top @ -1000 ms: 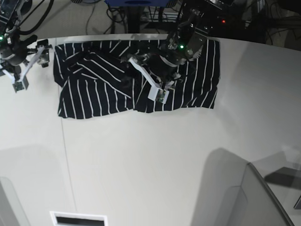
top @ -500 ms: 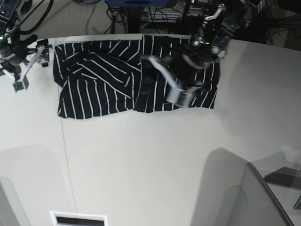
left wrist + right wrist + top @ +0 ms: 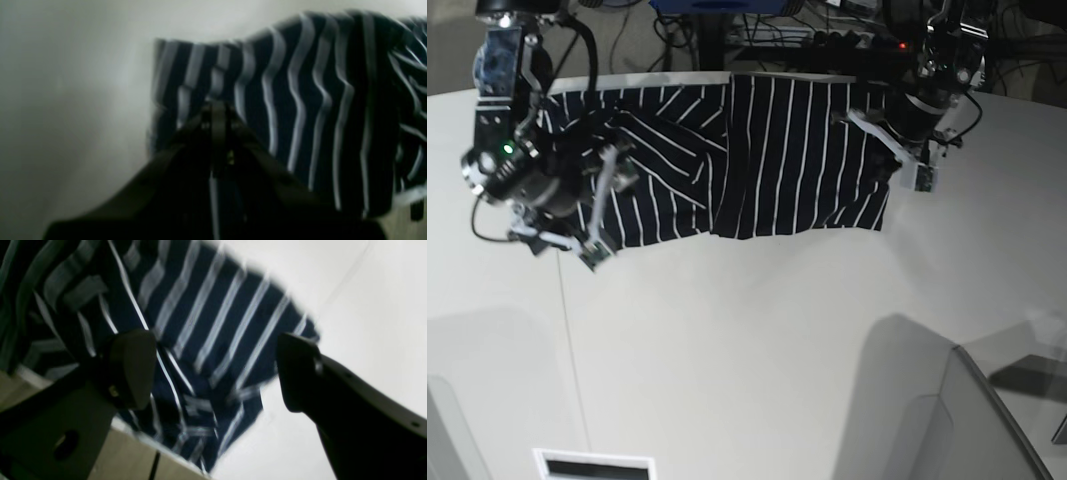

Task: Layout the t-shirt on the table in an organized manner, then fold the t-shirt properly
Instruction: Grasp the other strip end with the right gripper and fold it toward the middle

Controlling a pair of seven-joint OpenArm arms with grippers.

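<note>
Shirt: the dark striped t-shirt (image 3: 777, 160) is being spread, with creases, across the far part of the off-white tabletop (image 3: 727, 340); its bunched folds are being seen toward the robot's right.
Left claw: the left claw (image 3: 217, 133) is being held clenched over the shirt's outer part, on the robot's left; whether cloth is being touched cannot be told.
Right claw: the right claw (image 3: 213, 373) is being held wide apart over the shirt's other end, with no cloth being gripped.
Seam: a thin line (image 3: 575, 370) is being shown running down the tabletop.
</note>
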